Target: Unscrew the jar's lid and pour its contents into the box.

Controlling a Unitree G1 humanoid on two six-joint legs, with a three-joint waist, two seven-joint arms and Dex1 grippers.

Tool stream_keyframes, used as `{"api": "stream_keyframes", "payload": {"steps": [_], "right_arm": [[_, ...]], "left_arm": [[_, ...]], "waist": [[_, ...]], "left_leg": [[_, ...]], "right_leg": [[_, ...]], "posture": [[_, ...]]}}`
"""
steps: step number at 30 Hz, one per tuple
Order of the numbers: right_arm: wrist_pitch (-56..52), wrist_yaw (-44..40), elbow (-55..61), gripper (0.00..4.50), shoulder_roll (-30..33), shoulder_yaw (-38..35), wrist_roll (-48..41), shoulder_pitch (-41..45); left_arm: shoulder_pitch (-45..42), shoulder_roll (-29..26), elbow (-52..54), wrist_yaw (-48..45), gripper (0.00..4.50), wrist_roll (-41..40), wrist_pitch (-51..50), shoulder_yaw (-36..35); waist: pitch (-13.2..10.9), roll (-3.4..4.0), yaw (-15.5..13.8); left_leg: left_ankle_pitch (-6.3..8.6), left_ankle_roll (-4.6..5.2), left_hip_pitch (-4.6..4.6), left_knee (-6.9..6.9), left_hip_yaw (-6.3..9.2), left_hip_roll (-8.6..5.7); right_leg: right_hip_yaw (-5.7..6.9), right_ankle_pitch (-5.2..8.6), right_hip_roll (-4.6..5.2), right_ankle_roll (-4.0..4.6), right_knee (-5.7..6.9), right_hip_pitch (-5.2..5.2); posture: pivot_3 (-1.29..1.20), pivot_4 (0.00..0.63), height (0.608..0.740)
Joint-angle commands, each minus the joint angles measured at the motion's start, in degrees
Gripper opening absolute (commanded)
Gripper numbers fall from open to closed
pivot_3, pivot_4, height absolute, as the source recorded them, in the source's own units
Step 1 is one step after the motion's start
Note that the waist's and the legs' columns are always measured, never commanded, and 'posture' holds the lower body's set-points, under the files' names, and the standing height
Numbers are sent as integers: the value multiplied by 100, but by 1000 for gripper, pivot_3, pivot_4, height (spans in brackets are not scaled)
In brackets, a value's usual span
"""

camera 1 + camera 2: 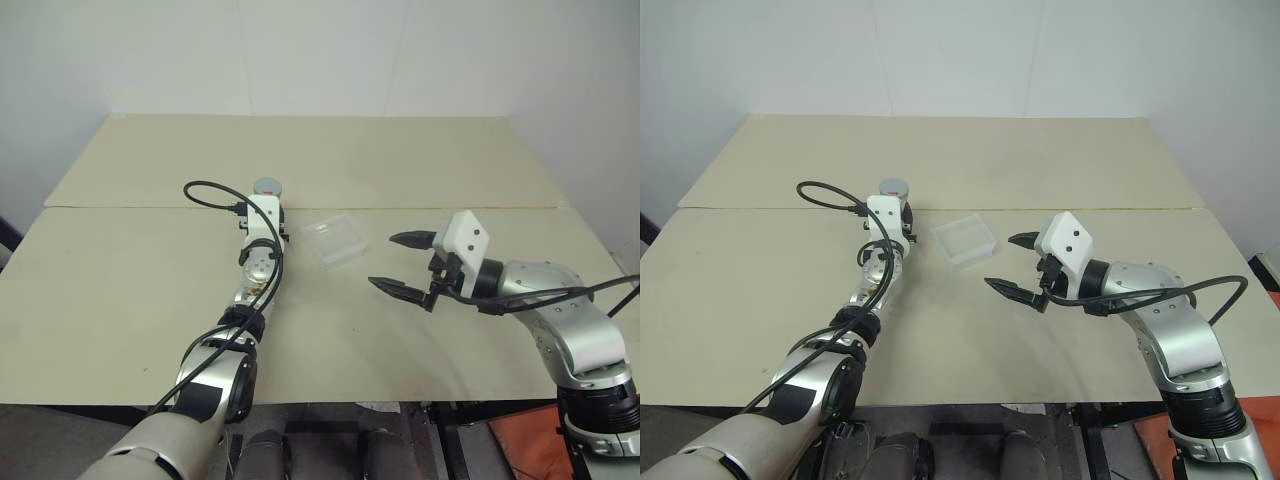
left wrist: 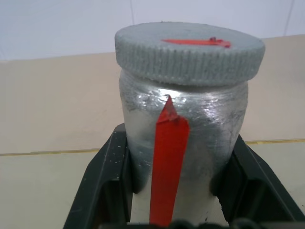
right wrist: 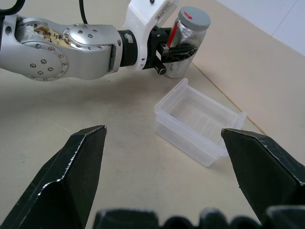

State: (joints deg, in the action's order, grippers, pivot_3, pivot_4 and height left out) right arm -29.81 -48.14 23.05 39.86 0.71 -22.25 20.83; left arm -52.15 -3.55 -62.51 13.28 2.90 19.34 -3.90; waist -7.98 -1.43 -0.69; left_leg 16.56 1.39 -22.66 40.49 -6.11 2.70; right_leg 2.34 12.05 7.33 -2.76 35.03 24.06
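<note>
Right hand (image 1: 405, 265): nearest the viewer, hovering above the surface (image 1: 120, 290) w/ both fingers spread wide, nothing between them; aimed toward the box. Left hand (image 3: 172, 46): reaching further out, fingers clamped on the lower body of the jar (image 2: 183, 138), one each side, red stripe facing the wrist. Jar stands upright on the surface, just beside the box (image 3: 196, 120), which lies betw. the two hands, open side up, apparently empty. Lid (image 2: 189, 51): on the jar, grey, ribbed around its edge, red mark on top.

Handling (judgement): jar looks rigid but its foil-like skin is prob. slippery, so a low, firm side grip suits it. Ribbed rim of lid is the natural hold for the free hand when twisting. Box is thin clear plastic, likely v. light and easily nudged while pouring. Contents cannot be seen.
</note>
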Motion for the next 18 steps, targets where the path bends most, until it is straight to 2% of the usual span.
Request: {"api": "stream_keyframes", "payload": {"steps": [1, 3, 7, 10, 12, 14, 16, 18], "right_arm": [[-35, 109, 310, 4500, -20, -154, -117, 13], [-61, 181, 391, 4500, -71, -119, -144, 25], [-122, 311, 478, 4500, -267, -25, -210, 217], [-150, 371, 436, 4500, -507, 87, -320, 526], [-169, 362, 361, 4500, -645, 134, -381, 695], [-199, 306, 206, 4500, -831, 226, -466, 990], [-298, 278, 114, 4500, -990, 269, -595, 1248], [-415, 264, 83, 4500, -1098, 271, -732, 1401]], "left_arm": [[-105, -154, 106, -216, 1904, -39, 255, -61], [-14, -252, 345, -772, 1904, -243, 295, -119], [356, -706, 1352, -2629, 1904, -836, -8, -121], [872, -1385, 2672, -4498, 1904, -1731, -1169, -141], [1128, -1771, 3337, -5255, 1904, -2186, -1870, -185], [1360, -2407, 3960, -6240, 1904, -2669, -2654, -208], [1468, -2904, 4307, -6970, 1904, -2887, -3109, -162], [1506, -3151, 4478, -7354, 1904, -2997, -3363, -140]], "waist": [[0, 0, 8], [0, 0, 11], [0, 1, 43], [0, 1, 80], [-1, 3, 139], [-2, 3, 145], [-2, 5, 167], [-3, 5, 131]], "left_leg": [[0, 0, 0, 0, 0, 0], [0, -1, 0, 0, 0, 0], [-7, -12, -10, 1, 0, 1], [-9, -15, -11, 5, -1, 4], [-10, -17, -12, 8, -1, 8], [-10, -17, -13, 10, 0, 10], [-10, -17, -17, 17, 0, 11], [-10, -16, -18, 18, 0, 11]], "right_leg": [[0, 0, 0, 0, 0, 0], [0, 0, 0, 0, 0, 1], [1, 0, 0, 0, 4, 13], [1, 0, 0, 0, 7, 14], [0, 0, -1, 0, 11, 17], [0, 1, -3, -1, 15, 15], [0, 1, -4, -1, 19, 20], [0, 1, -4, -1, 22, 19]], "posture": [[0, 150, 740], [0, 150, 740], [0, 150, 740], [0, 150, 740], [0, 150, 740], [0, 150, 740], [0, 150, 740], [0, 150, 740]]}}
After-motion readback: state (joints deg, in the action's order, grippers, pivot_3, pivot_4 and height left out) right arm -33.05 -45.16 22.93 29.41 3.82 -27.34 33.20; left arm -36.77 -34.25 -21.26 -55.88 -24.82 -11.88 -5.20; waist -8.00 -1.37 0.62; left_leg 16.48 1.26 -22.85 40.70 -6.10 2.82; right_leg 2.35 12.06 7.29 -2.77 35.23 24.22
